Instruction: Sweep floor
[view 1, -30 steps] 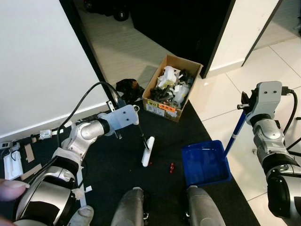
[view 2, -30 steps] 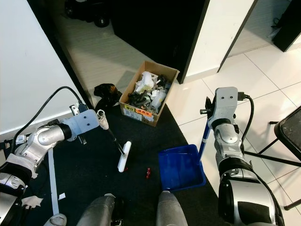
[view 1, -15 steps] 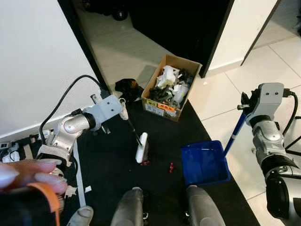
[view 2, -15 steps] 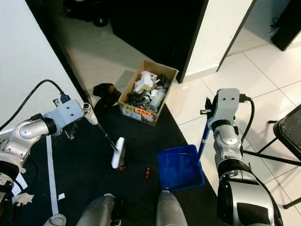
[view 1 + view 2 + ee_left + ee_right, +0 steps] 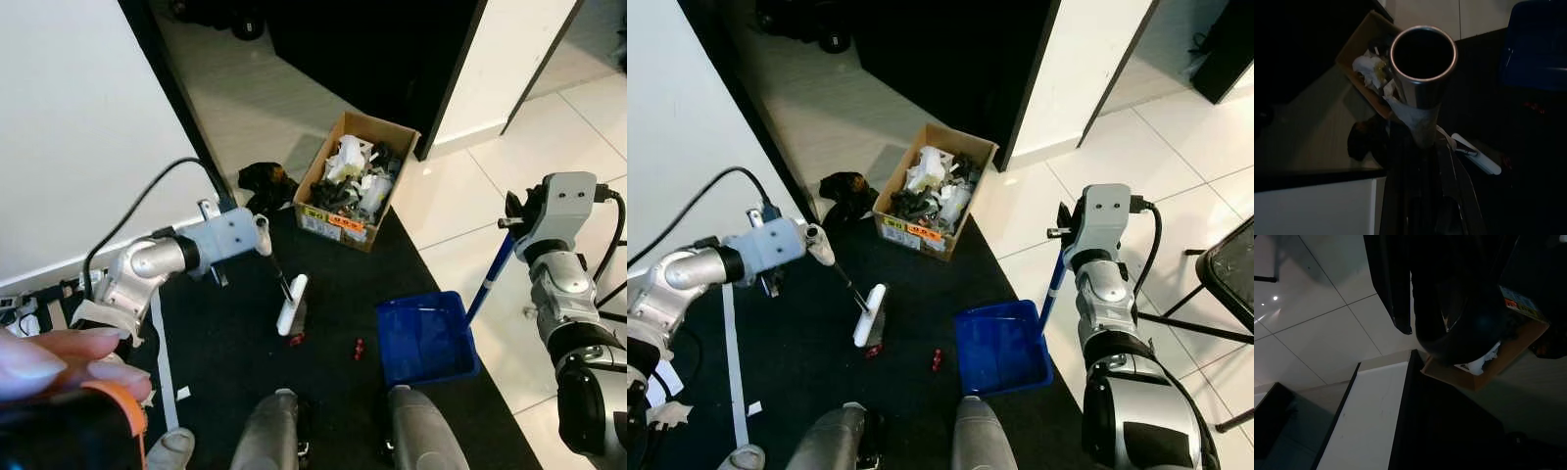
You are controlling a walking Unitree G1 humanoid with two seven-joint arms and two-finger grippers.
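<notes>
Left claw [image 5: 257, 233] grips the brush [image 5: 291, 305]; right claw [image 5: 513, 223] holds the dustpan [image 5: 427, 338], empty; red bits [image 5: 359, 346] remain unswept.

Open brown cardboard box [image 5: 358, 181], crammed with white and dark crumpled rubbish, orange label on near side; standing at far edge of black floor mat [image 5: 245, 352], partly on pale tiles. Crumpled black bag [image 5: 263, 179] just beside box, toward white wall panel [image 5: 78, 127]. Strip of white tape [image 5: 162, 343] lying along mat. Scraps of tape and small white plugs [image 5: 22, 305] on floor at foot of wall. Black metal chair leg [image 5: 1215, 294] on white floor tiles. Person's fingertips with orange band [image 5: 59, 362] close to camera.
</notes>
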